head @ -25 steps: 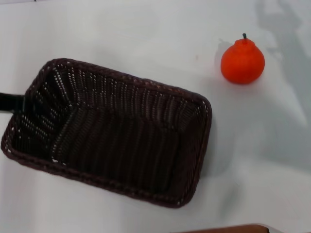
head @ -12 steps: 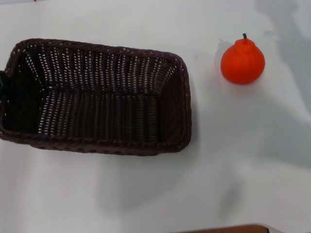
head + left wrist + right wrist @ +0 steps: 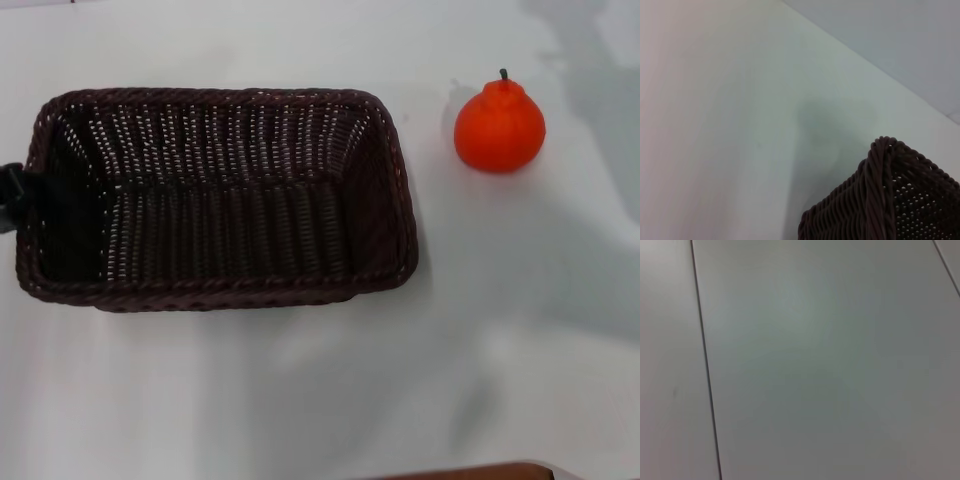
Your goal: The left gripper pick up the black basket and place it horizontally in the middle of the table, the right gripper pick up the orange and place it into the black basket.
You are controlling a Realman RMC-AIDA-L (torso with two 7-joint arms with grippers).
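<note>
Black basket (image 3: 215, 195) lying flat on the white bench (image 3: 330, 400) with its long sides level across the head view, opening up, nothing inside. Left gripper (image 3: 10, 195) showing only as a narrow black tip touching the basket's left short end, with no telling whether its fingers are spread or pinching the braided rim; a basket corner (image 3: 880, 200) filling the near part of the left wrist view. Orange (image 3: 499, 125) upright on the bench well to the right of the basket, stem up, untouched; right gripper out of sight.
</note>
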